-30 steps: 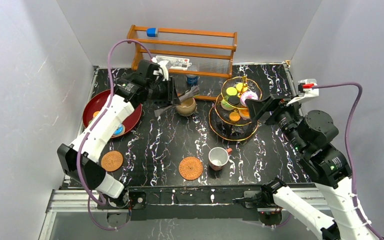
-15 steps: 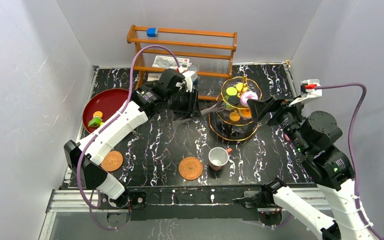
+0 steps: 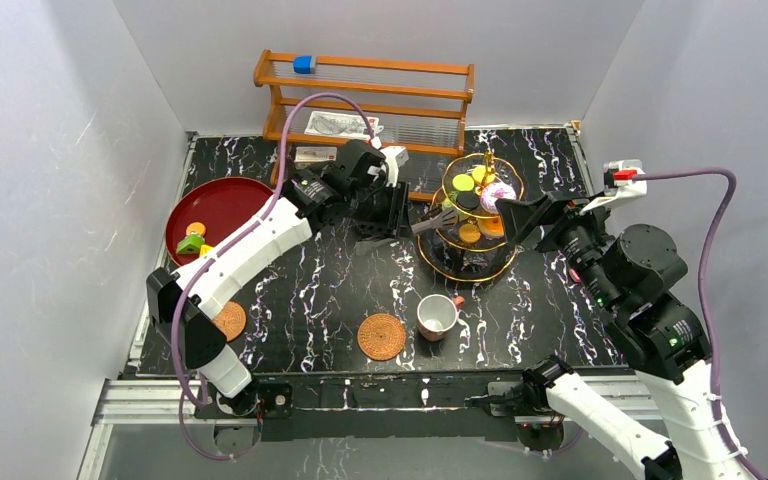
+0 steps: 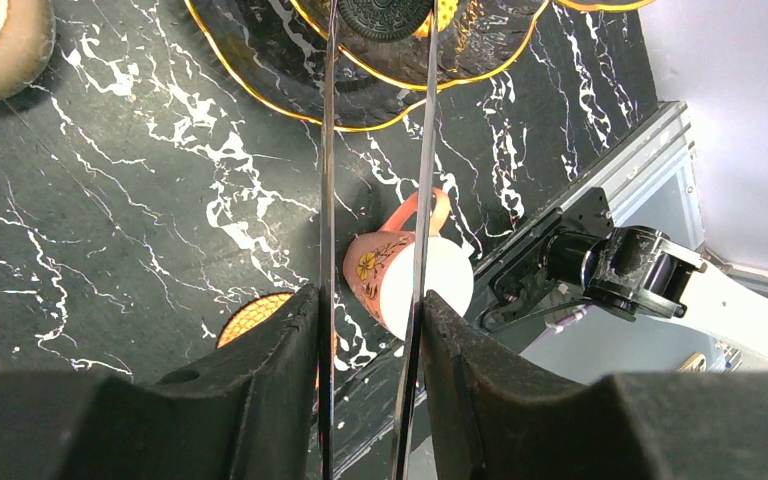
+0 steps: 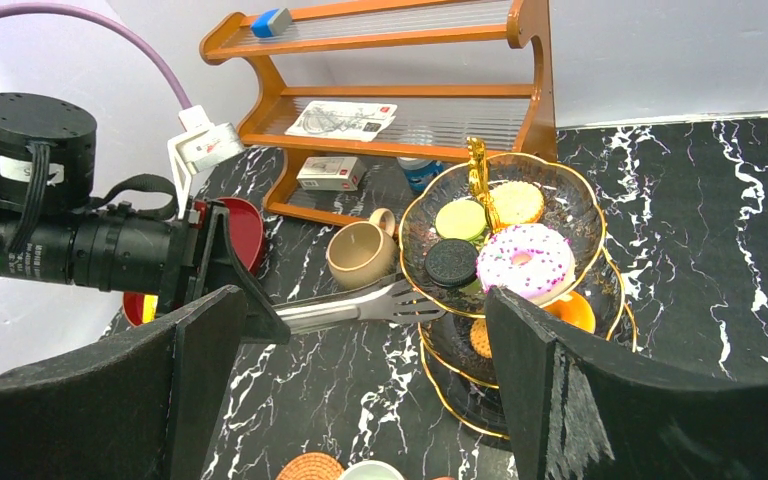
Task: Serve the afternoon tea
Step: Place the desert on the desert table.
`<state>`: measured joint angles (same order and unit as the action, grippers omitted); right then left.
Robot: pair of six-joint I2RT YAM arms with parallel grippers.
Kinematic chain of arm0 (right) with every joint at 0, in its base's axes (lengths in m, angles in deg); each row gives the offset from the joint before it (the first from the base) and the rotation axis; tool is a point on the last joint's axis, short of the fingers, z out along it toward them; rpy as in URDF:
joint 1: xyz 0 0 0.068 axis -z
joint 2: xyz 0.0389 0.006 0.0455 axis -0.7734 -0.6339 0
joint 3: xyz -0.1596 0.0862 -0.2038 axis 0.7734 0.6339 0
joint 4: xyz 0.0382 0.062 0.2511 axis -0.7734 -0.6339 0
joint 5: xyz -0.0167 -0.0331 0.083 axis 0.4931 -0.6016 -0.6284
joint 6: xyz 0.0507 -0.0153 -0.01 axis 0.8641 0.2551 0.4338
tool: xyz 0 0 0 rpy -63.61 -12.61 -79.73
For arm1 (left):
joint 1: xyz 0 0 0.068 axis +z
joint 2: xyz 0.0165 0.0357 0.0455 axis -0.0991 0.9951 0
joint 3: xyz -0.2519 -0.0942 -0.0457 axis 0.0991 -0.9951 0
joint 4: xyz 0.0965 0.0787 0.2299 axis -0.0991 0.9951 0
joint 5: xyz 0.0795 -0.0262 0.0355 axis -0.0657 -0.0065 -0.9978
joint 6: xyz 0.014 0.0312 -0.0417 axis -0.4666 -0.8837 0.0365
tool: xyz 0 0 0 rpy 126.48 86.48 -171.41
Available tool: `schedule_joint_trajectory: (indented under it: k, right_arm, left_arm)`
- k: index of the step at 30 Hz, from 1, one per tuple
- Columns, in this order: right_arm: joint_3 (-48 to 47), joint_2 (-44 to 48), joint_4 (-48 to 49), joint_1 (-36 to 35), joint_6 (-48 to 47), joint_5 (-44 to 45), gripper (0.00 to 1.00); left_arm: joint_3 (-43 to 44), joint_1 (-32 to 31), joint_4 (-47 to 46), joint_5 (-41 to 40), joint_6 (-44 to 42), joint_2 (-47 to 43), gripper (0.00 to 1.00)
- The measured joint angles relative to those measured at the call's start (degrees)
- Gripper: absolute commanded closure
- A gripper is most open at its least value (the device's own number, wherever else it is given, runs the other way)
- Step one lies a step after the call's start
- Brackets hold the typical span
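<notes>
Over by the tiered stand [image 5: 575, 200], toward the back right of the table [image 3: 340, 280], what's being held by the left claw [image 3: 392, 212]? (teapot_99)

Metal tongs [image 5: 360, 300], lol. That claw is clenched on them, and both tong arms can be seen pinned between its fingers [image 4: 280, 350] in the wrist view. The tips are reached out toward the top tier, still short of the dark sandwich cookie [image 5: 450, 262]. It's not actually pinched. A pink donut [image 5: 520, 258] and a yellow-green pastry [image 5: 460, 218] are seen on that same tier. (yam_fan)

And the right claw [image 3: 525, 215]? The cups? (teapot_99)

Spread wide, nothing gripped, hung just beside the stand on its right. The tan mug [image 5: 360, 253] is parked just left of the stand, in front of the wooden rack [image 5: 400, 90]. The white red-handled cup [image 3: 437, 316] is set on the bare table near the front, just beside one woven coaster [image 3: 381, 336] and not on it. The other coaster [image 3: 224, 321] is well off to the left, partly hidden by the left arm [image 3: 250, 245]. Some toy pieces [image 3: 193, 238] are left in the red dish [image 3: 225, 200]. (yam_fan)
</notes>
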<state>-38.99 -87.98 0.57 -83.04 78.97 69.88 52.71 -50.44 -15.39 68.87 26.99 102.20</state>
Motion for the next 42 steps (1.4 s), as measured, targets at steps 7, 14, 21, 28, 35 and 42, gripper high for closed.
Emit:
schedule_joint_trajectory:
  k: [7, 14, 21, 28, 35, 42]
  right_arm:
    - [0.0, 0.3, 0.0, 0.0, 0.0, 0.0, 0.01]
    - [0.0, 0.3, 0.0, 0.0, 0.0, 0.0, 0.01]
    - [0.0, 0.3, 0.0, 0.0, 0.0, 0.0, 0.01]
    - [0.0, 0.4, 0.0, 0.0, 0.0, 0.0, 0.01]
    - [0.1, 0.6, 0.0, 0.0, -0.3, 0.0, 0.01]
    - [0.1, 0.6, -0.1, 0.0, -0.6, -0.5, 0.01]
  left_arm:
    - [1.2, -0.6, 0.9, -0.3, -0.1, 1.1, 0.58]
    - [2.6, -0.8, 1.6, -1.2, -0.3, 1.9, 0.55]
    - [2.7, -0.8, 2.2, -1.9, -0.3, 1.9, 0.58]
    - [2.9, -0.9, 2.2, -4.2, 0.0, 1.8, 0.60]
    - [1.4, -0.9, 1.4, -9.1, 0.9, -1.0, 0.59]
    - [-1.3, -0.9, 0.2, -17.7, 0.8, -6.6, 0.58]
